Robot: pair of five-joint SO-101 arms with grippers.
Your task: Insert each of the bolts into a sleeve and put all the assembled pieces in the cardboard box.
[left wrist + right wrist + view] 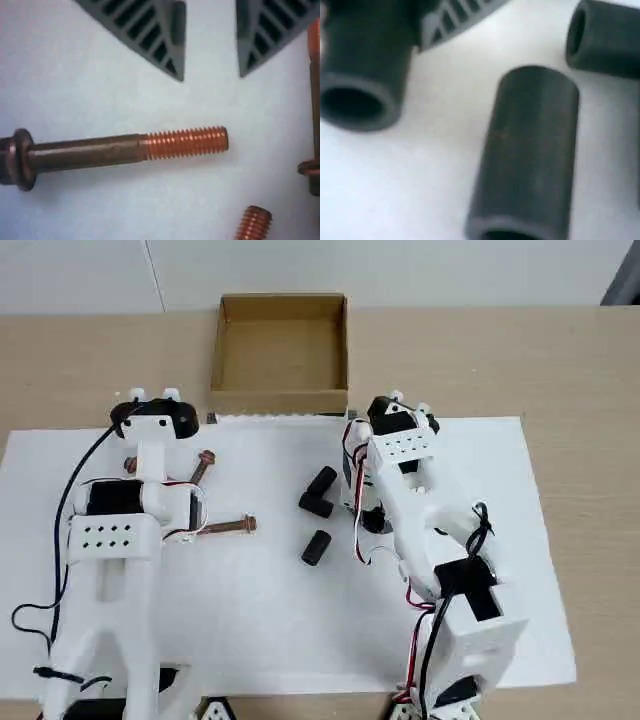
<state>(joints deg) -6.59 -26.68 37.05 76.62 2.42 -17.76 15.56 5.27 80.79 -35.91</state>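
Note:
Three copper-brown bolts lie on the white paper: one (230, 526) (125, 152) lengthwise, one (203, 465) slanted, one (130, 464) half hidden under my left arm. My left gripper (210, 75) hangs open just above the paper, its dark fingertips (165, 55) a little way from the lengthwise bolt's threaded end. Three black sleeves (320, 480) (315, 503) (316, 547) lie loose mid-table. My right gripper (366, 508) sits low beside them, close to one sleeve (360, 75), with another (530, 155) lying apart.
The open cardboard box (280, 400) stands at the back centre with nothing in it. White paper (250, 620) covers the work area on the wooden table (580, 360). Both arms' bases stand at the front edge.

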